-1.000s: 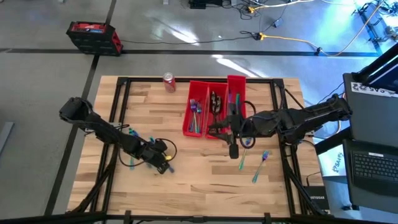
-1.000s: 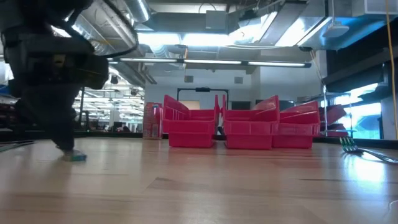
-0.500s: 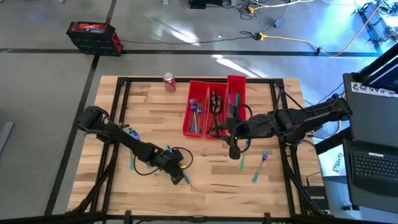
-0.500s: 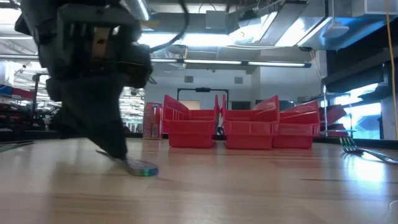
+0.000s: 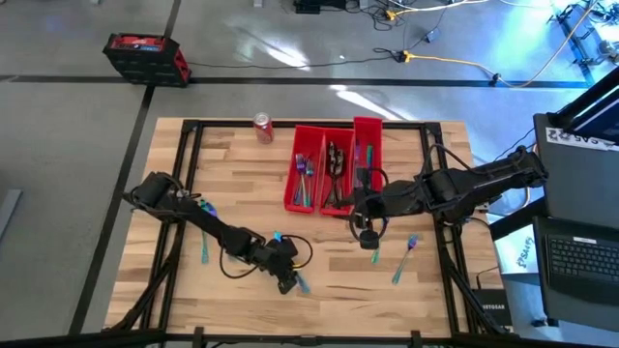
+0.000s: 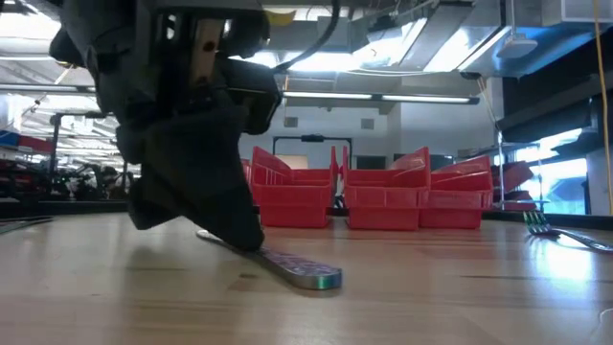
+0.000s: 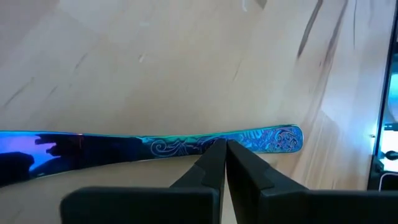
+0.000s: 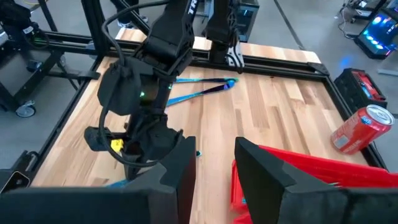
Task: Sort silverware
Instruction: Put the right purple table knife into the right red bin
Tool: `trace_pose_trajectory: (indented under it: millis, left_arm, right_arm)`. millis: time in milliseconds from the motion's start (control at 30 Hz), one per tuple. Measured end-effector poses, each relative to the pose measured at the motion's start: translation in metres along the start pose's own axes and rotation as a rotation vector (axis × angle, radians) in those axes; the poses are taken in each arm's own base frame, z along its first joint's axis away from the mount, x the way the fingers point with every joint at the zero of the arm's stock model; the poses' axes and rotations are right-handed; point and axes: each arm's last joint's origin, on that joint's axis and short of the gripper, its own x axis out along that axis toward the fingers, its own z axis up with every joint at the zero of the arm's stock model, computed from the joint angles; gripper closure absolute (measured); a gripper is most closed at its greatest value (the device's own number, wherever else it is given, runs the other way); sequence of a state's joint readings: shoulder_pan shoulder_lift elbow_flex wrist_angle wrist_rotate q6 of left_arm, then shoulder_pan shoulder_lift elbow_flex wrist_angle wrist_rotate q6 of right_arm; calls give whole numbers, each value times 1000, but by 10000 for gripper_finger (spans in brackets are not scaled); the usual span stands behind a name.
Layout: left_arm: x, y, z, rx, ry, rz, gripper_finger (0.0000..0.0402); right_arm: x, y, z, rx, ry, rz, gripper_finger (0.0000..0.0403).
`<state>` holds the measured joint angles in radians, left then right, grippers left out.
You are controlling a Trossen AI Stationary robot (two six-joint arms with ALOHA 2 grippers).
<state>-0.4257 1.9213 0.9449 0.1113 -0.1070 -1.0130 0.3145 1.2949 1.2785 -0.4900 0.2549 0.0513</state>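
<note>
A teal-blue piece of silverware (image 7: 186, 144) with an ornamented handle lies flat on the wood table near its front middle. My left gripper (image 5: 290, 280) is shut, with its tips on that handle. My right gripper (image 5: 366, 235) hangs open and empty above the table, just in front of the three red bins (image 5: 334, 174) that hold sorted silverware. Two more blue pieces (image 5: 403, 259) lie right of it. Two others (image 5: 206, 249) lie at the table's left and show again as crossed blue pieces (image 8: 199, 87) in the right wrist view. My left gripper presses its shut fingertips (image 7: 214, 163) onto the handle (image 7: 249, 140) a little short of its rounded free end (image 7: 289, 138). The fingers slant down from the table's left and far side. The piece stays on the table, its free end (image 6: 321, 278) pointing at the near edge.
A red soda can (image 5: 263, 128) stands at the far edge, left of the bins. A fork (image 6: 565, 233) lies at the right in the low view. Black frame rails (image 5: 184, 145) run along the table's sides. Bare wood (image 5: 387, 309) lies near the front right.
My left gripper has gone toward the table's near edge and to the right, staying shut and low. The blue piece has slid along the table with it. My right gripper has tipped somewhat downward where it hangs.
</note>
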Motion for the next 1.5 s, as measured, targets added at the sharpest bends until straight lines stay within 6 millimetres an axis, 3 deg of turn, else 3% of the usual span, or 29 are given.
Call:
trace_pose_trajectory:
  millis: [567,733,933,1133,1300,1500]
  left_arm:
    - [-1,-6,26,159,-101,-72,402]
    - [-22,-25,30,252,-151,-159,402]
    - [-56,-25,25,429,-61,-56,402]
    - [-71,-10,18,678,56,45,402]
    - [-69,-2,14,909,122,-2,402]
    - [-67,4,8,1191,160,-42,402]
  right_arm:
    - [0,1,0,16,3,48,306]
    - [-3,13,-1,8,11,138,306]
    - [-7,52,-16,1,112,213,306]
    - [23,99,-37,-69,192,203,306]
    - [55,125,-60,91,210,-13,316]
    - [99,155,-86,360,281,76,299]
